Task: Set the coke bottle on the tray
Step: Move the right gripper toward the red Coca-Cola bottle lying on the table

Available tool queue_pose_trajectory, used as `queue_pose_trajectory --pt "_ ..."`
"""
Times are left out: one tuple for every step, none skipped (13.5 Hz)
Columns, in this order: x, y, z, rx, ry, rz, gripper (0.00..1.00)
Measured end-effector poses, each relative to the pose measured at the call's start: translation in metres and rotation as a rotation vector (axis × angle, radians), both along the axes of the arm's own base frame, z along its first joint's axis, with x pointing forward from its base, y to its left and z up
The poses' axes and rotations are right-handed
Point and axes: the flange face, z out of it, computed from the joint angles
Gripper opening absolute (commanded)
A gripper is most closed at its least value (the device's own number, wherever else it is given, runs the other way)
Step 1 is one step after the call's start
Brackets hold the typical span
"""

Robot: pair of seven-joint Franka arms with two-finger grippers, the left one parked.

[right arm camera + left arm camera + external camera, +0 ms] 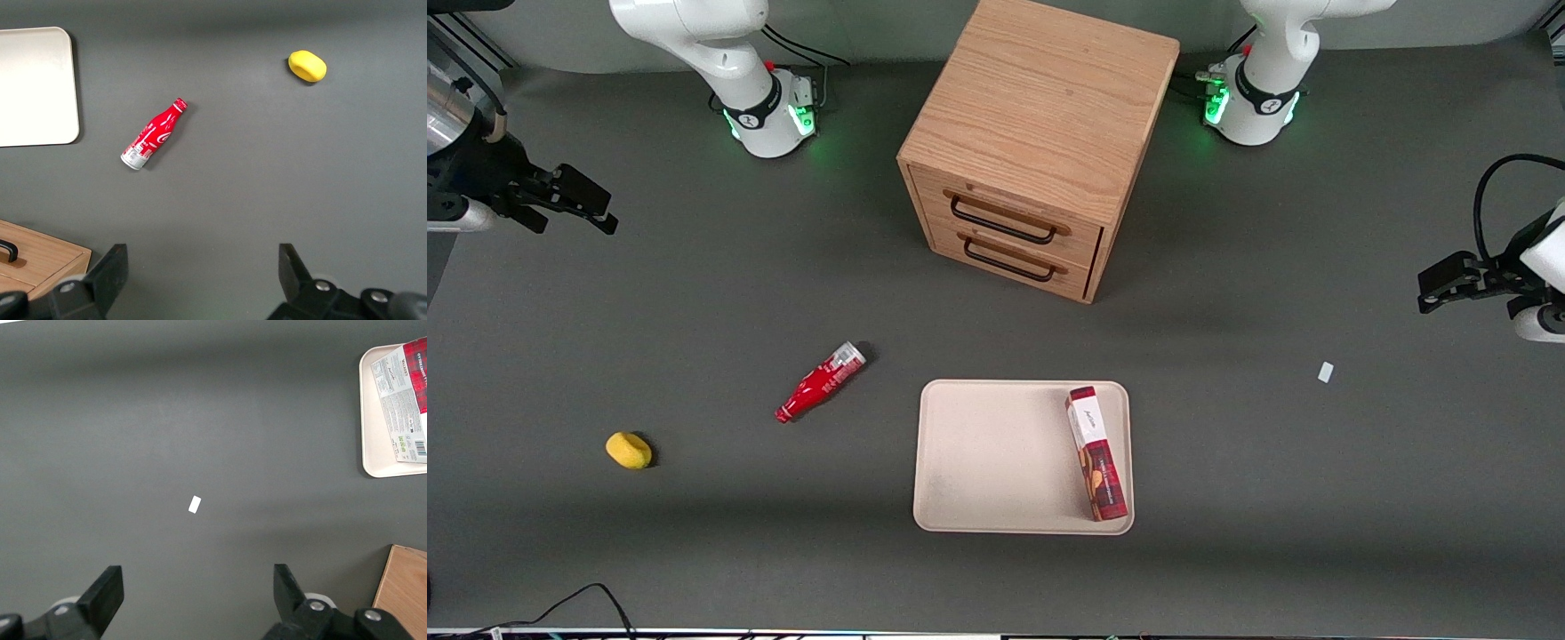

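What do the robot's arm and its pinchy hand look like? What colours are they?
The working arm is smooth, rounded and white, with a black ring near its base, where green lights glow and black cables run off. Its gripper, out toward the working arm's end of the table and above it, is black with two flat, blocky fingers standing apart, and small silver screws show beside them.

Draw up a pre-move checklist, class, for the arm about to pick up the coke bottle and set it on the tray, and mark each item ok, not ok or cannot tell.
1. Gripper open and empty, high at the working arm's end of the table: ok.
2. Coke bottle lying on its side on the table, nothing touching it: ok.
3. Bare room on the tray for the bottle: ok; the red-and-white box fills only the edge toward the parked arm.
4. Yellow object well apart from the bottle: ok.
5. Bottle already on tray: not ok.
6. Bottle's weight or fill: cannot tell.
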Motion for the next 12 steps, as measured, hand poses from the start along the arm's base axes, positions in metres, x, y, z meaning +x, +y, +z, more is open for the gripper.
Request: queue_pose_trajectory --pt "0.001 0.0 0.0 0.0 0.002 0.001 1.0" --pt "0.002 0.001 -0.001 0.0 0.005 0.001 1.0" --pt "0.003 0.001 -0.002 -0.001 0.01 0.002 1.0" --pt "0.005 0.003 -0.004 -0.002 0.012 0.002 1.0" --pt "0.007 0.006 -0.006 -0.005 0.016 -0.008 1.0" --pt "0.01 0.012 -0.009 -0.009 0.023 -0.026 1.0" --pt "0.014 0.023 -0.016 -0.012 0.031 -0.043 1.0" --pt "0.022 0.037 -0.027 -0.015 0.034 -0.062 1.0" --pt "0.032 0.052 -0.041 -0.016 0.037 -0.077 1.0" --pt "0.043 0.066 -0.06 -0.015 0.044 -0.089 1.0" --pt "0.055 0.078 -0.082 -0.012 0.053 -0.107 1.0" --pt "0.067 0.09 -0.106 -0.007 0.064 -0.143 1.0"
